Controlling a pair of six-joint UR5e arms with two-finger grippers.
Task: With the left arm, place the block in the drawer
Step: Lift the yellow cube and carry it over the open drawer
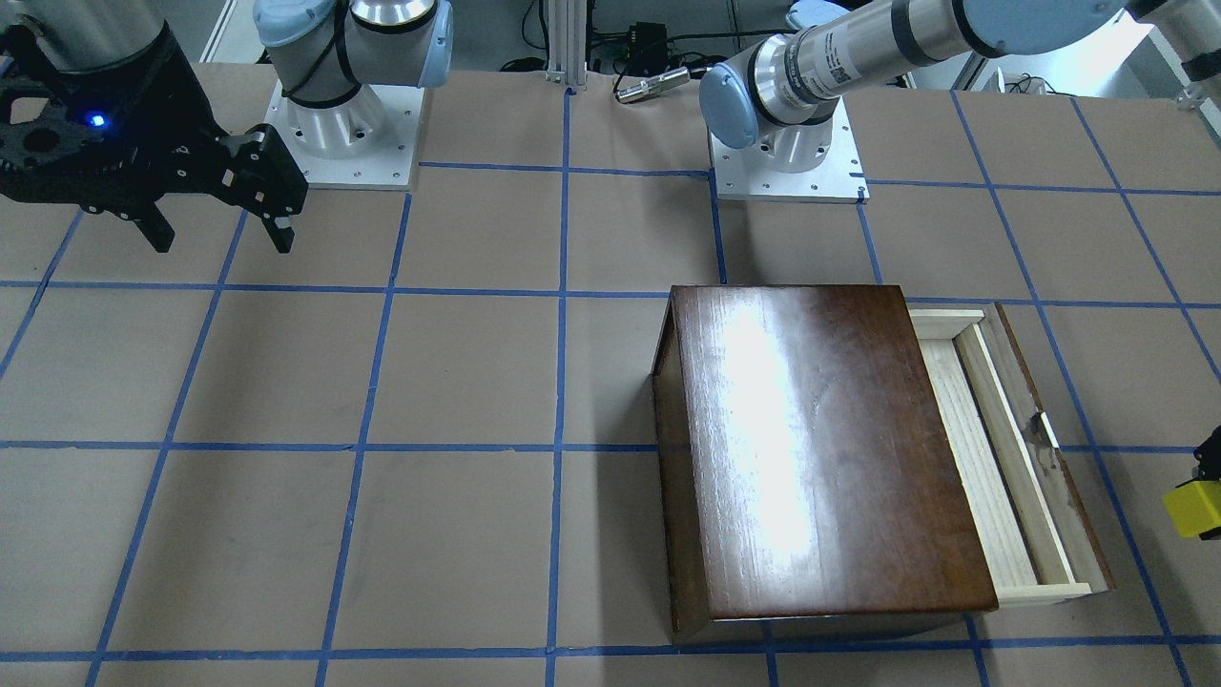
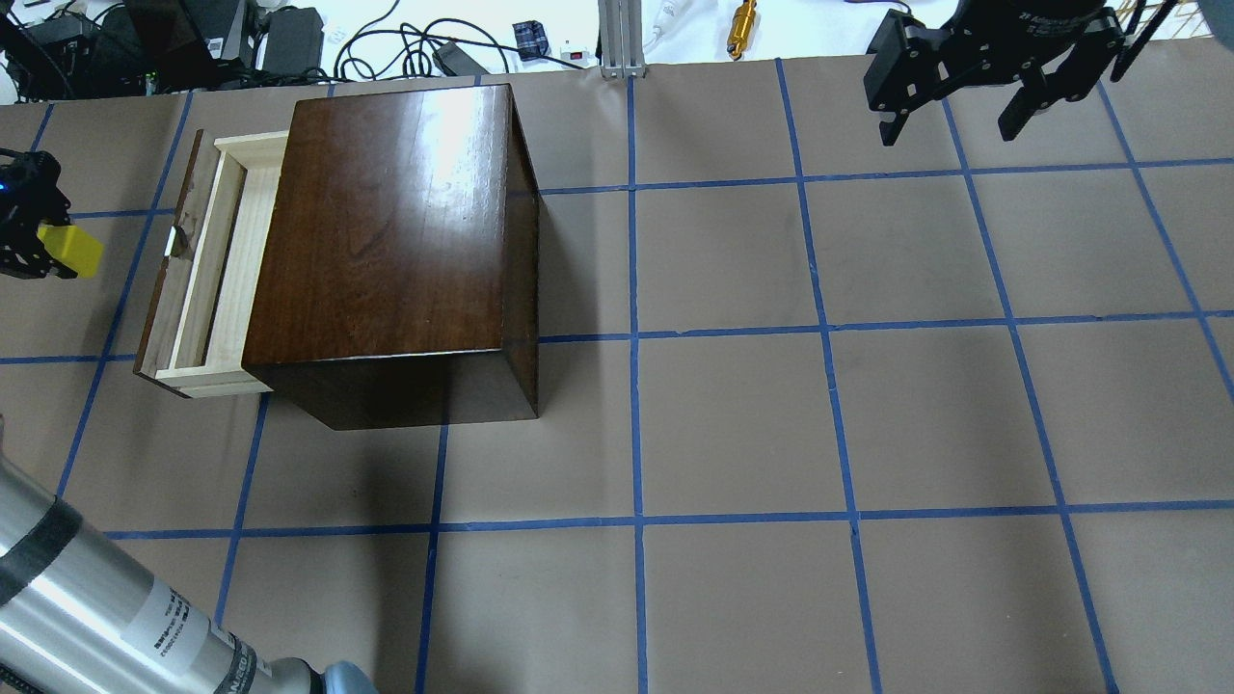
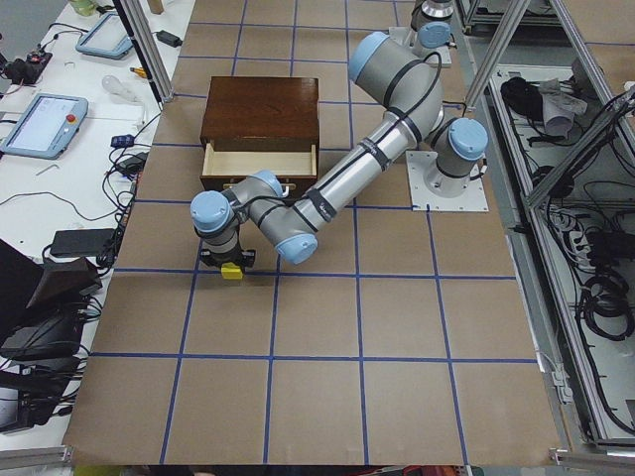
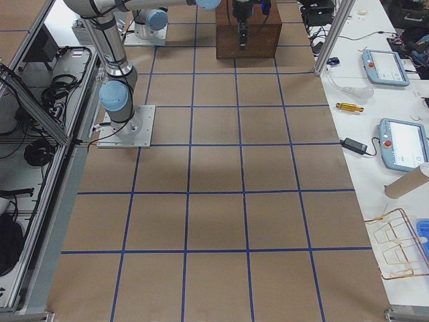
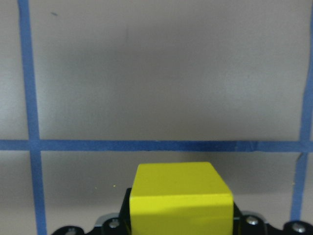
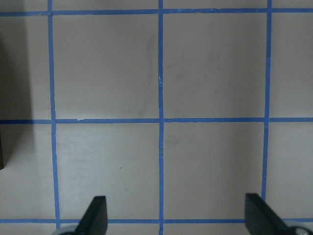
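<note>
Left gripper: black, blue-lit, two fingers clamped on the small bright yellow cube.
Block: held just outside the dark drawer front.
Drawer: shallow pale-wood tray, standing open, nothing showing inside; its long axis lies crosswise to the approach.
Cabinet: glossy dark-brown wood, beyond.
Right gripper: fingers spread, well apart.

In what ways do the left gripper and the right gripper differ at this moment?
The left gripper is shut on the yellow block; the right gripper is open and empty. The left gripper is near the front of the open drawer; the right gripper is far from it, over bare table. Both are black two-finger grippers.
</note>
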